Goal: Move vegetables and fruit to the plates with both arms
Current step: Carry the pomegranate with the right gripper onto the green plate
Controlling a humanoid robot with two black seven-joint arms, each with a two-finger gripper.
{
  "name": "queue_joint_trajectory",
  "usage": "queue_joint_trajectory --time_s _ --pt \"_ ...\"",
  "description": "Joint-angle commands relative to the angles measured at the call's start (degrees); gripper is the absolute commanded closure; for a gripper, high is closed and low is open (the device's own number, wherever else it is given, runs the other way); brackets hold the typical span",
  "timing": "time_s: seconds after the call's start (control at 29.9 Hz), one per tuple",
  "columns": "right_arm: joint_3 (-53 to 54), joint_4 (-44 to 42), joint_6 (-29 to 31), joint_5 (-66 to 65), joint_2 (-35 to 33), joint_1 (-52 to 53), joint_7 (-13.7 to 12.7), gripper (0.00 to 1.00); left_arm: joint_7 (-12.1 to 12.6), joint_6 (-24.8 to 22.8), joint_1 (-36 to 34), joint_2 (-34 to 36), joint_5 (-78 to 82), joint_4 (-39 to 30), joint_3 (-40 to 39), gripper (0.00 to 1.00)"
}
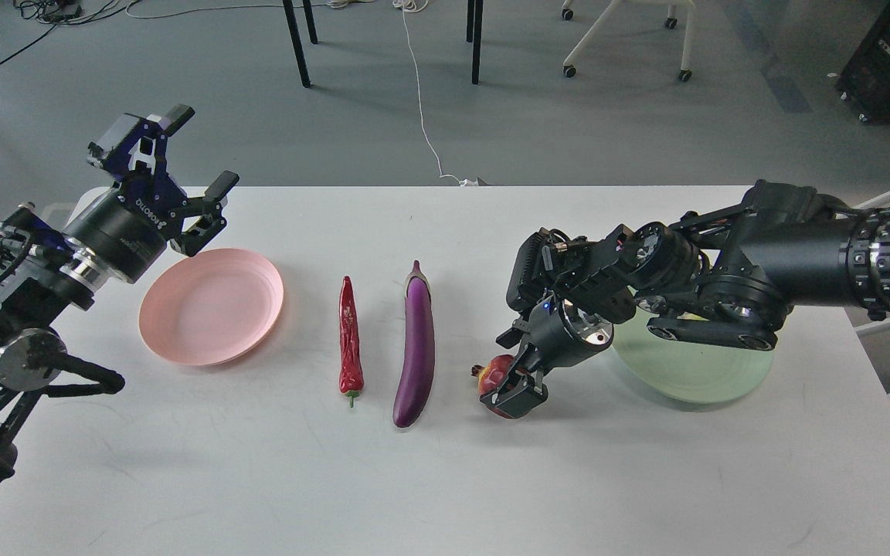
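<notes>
Head view, right end effector (508,377) pinching the pomegranate (494,376) on the white bench (445,479) beside the green plate (692,374), left end effector (202,154) spread above the pink plate (212,306), chili pepper (349,338) and eggplant (416,346) lying between the plates

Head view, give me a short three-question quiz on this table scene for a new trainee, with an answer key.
1. True or false: the pink plate already holds a vegetable.
2. Which item lies closer to the pink plate: A) the eggplant or B) the chili pepper?
3. Fill in: the right gripper is down around the ____.

Key:
1. False, it is bare.
2. B.
3. Pomegranate, beside the green plate; the left gripper is open above the pink plate's far-left edge, holding nothing.
</notes>
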Motion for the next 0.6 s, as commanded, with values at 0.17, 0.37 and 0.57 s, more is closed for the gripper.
queue_joint_trajectory --time_s 0.17,0.37,0.57 --pt "0.4 0.0 -0.1 0.4 -0.7 0.3 0.0 0.65 0.0 0.0 0.0 0.0 0.0 0.0 -0.1 0.02" --pt "1.6 1.8 0.0 1.1 -6.9 5.0 0.0 0.74 0.0 0.0 -0.5 0.1 0.1 0.1 0.2 0.02" --pt "0.8 3.6 0.4 -1.6 -17.3 9.7 0.0 0.73 0.1 0.0 -0.7 -0.2 0.1 0.1 0.7 0.02"
